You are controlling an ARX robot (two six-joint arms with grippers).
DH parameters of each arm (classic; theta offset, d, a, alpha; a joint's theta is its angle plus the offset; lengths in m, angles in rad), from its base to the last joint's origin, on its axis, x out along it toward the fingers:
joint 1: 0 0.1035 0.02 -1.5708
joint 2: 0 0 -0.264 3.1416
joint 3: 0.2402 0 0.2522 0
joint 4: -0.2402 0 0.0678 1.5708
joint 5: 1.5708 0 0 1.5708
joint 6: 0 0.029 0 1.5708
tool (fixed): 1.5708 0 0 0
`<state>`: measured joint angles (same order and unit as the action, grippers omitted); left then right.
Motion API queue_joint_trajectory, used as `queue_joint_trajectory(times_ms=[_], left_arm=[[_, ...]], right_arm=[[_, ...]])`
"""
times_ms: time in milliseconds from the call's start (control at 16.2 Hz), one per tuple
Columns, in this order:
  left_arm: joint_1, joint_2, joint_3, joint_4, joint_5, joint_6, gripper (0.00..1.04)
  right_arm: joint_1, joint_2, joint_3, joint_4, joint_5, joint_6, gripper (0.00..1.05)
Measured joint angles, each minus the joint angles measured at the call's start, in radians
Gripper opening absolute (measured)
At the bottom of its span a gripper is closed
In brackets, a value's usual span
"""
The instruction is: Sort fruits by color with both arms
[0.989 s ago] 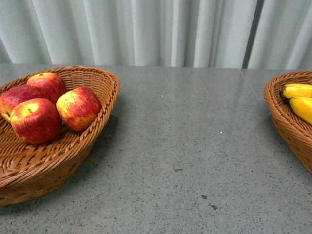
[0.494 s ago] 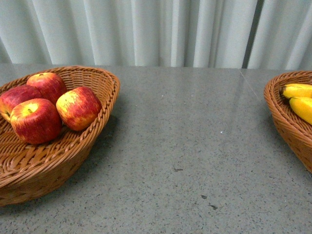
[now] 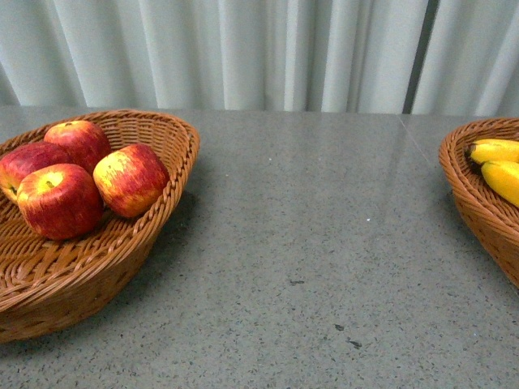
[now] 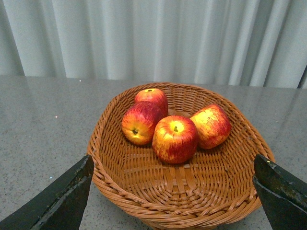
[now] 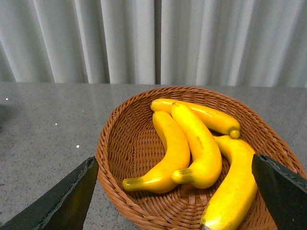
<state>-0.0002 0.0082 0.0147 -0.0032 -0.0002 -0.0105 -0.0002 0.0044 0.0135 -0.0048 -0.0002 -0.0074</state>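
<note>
Front view: no arms in frame. Grey table (image 3: 324,267), left basket (image 3: 97,267) at the left edge with four apples (image 3: 61,200), right basket (image 3: 474,194) cut off at the right edge with only two bananas (image 3: 503,178) partly showing. Curtain (image 3: 259,53) behind.

Left wrist view fills in the rest on that side: left gripper (image 4: 172,196) fingers (image 4: 62,201) at both lower corners, spread wide, nothing between them, touching nothing. It hangs in front of the left basket (image 4: 144,211). Apples (image 4: 175,139) are all inside, grouped toward the far half: one nearest in the middle, one touching it on each side, a fourth behind. Near half of the basket floor is bare wicker.

Right wrist view shows what the front view crops: most of the right basket (image 5: 115,182) and four bananas (image 5: 168,153), not two. Right gripper (image 5: 177,201) fingers (image 5: 67,201) also wide apart at the lower corners, holding nothing, clear of the rim. Nearest banana runs out of frame at the bottom; two lie side by side in the middle, touching; the fourth lies across the far side under the rim.

Both baskets single-colour: red left, yellow right. No loose fruit on the table in any view.
</note>
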Motion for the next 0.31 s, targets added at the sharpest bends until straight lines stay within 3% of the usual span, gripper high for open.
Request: queue_joint_trajectory(times_ms=[309], left_arm=[[0.0,0.0,0.0,0.0,0.0,0.0,0.98]], right_arm=[[0.0,0.0,0.0,0.0,0.0,0.0,0.98]])
